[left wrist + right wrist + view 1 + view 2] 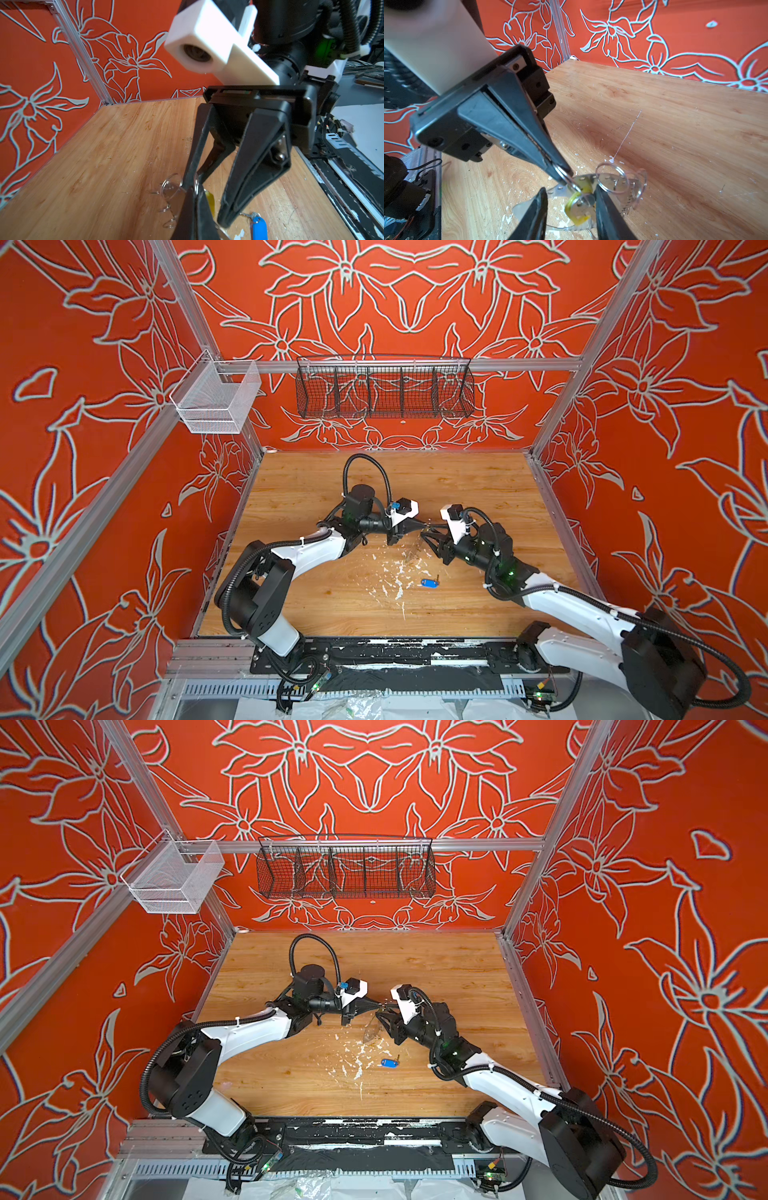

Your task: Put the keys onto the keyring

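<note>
Above the middle of the table my two grippers meet tip to tip in both top views. My left gripper point(420, 525) point(564, 177) is shut on one wire loop of the keyring point(559, 191), holding the pale holed plate tilted above the wood. The yellow-tagged key point(579, 207) hangs at that pinched loop. My right gripper point(571, 209) point(380, 1016) is open, its jaws on either side of the yellow tag. Other wire loops point(610, 176) point(172, 182) stick out from the plate's edge. The blue-tagged key point(428, 582) point(390, 1062) point(259, 228) lies flat on the table, nearer the front.
White flecks point(395, 576) are scattered on the wooden table point(478, 489) under the grippers. A black wire basket point(384, 389) and a white mesh basket point(216, 402) hang high on the orange walls. A black rail point(395, 655) runs along the front edge.
</note>
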Motion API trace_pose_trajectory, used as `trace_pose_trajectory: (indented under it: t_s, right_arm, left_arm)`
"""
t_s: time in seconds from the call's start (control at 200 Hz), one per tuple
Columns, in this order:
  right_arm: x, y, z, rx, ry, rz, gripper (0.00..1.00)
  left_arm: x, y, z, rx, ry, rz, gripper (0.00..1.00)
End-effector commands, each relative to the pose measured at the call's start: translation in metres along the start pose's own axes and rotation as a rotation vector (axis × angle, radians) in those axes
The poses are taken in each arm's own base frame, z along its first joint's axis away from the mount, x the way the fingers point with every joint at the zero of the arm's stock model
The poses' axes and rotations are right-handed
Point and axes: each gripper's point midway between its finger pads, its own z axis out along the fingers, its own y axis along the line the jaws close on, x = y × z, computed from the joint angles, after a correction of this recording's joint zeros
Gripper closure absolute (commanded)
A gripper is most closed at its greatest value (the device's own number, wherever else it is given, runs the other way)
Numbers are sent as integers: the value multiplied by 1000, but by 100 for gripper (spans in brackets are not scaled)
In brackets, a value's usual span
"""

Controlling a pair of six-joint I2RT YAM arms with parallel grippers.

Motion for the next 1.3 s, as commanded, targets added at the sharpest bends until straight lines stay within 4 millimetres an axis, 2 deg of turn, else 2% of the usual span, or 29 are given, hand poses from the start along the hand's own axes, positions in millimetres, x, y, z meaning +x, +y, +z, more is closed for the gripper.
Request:
trace_pose_trajectory:
  t_s: [0.0,0.13,0.28,0.505,0.58,0.646,0.956,1.296]
  right_arm:
    - [-3,-1,0,20,-7,-28,59]
    - [0,-4,1,35,0,-30,59]
    - [3,-7,3,44,11,-41,72]
    - [5,-9,7,48,13,-39,76]
    - [5,-10,8,52,15,-41,85]
    - [7,-13,9,66,22,-41,100]
    - [30,-39,3,203,57,-18,100]
    - [40,-41,7,205,89,0,100]
  left_arm:
    - [-10,-4,0,45,-38,54,100]
    - [-11,-5,0,51,-40,51,100]
    - [-14,-5,0,50,-43,50,100]
    - [-16,-2,-1,33,-56,44,100]
    - [-17,0,-1,23,-56,41,100]
    - [-17,1,-2,13,-55,36,100]
    - [-18,9,-16,-63,-84,34,100]
    - [-24,8,-26,-103,-133,48,100]
